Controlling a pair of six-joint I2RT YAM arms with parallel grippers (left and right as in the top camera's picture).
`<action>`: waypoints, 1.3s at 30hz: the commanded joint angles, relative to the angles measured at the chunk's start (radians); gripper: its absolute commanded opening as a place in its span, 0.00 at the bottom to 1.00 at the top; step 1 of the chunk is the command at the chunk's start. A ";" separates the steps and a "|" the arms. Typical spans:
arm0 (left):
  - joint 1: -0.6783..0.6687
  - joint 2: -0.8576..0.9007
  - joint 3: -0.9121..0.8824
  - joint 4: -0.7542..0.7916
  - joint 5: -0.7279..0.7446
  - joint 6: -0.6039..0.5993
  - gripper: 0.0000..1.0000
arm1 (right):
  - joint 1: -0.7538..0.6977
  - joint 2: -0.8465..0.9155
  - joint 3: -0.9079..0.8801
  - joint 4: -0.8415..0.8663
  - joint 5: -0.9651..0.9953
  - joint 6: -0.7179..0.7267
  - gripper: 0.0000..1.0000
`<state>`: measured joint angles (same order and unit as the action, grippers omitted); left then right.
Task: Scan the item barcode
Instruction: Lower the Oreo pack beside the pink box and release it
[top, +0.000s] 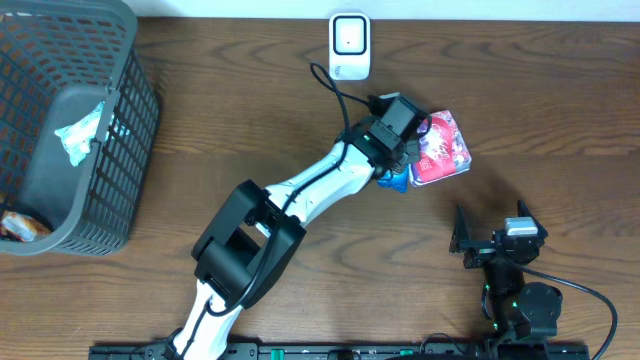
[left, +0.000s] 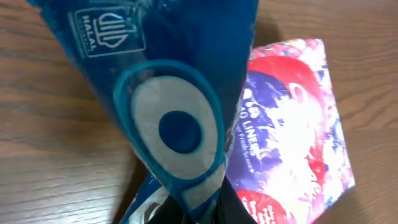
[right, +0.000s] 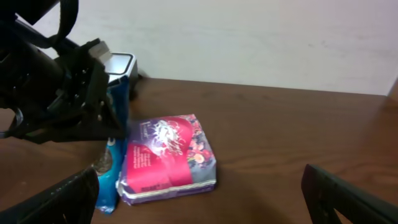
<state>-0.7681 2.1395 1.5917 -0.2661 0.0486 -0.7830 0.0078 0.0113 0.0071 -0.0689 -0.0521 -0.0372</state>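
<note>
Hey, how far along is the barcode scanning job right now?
Possibly done: wrappers lie in the basket. In hand: the left gripper is shut on the blue packet, beside the pink pack, not at the scanner. Left: scanning it, probably the pink pack too. The right gripper sits open.

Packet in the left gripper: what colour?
The packet is blue with a white oval; best seen in the left wrist view.
</note>
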 joint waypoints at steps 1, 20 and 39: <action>0.003 0.011 0.004 0.043 -0.017 0.001 0.07 | 0.006 -0.006 -0.002 -0.003 -0.002 -0.001 0.99; 0.083 0.026 0.004 -0.007 -0.021 -0.005 0.07 | 0.006 -0.006 -0.002 -0.003 -0.002 -0.001 0.99; 0.024 0.032 0.003 0.096 -0.133 -0.241 0.08 | 0.006 -0.006 -0.002 -0.003 -0.002 -0.001 0.99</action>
<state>-0.7490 2.1532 1.5917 -0.1753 -0.0120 -1.0145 0.0078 0.0109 0.0071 -0.0689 -0.0521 -0.0376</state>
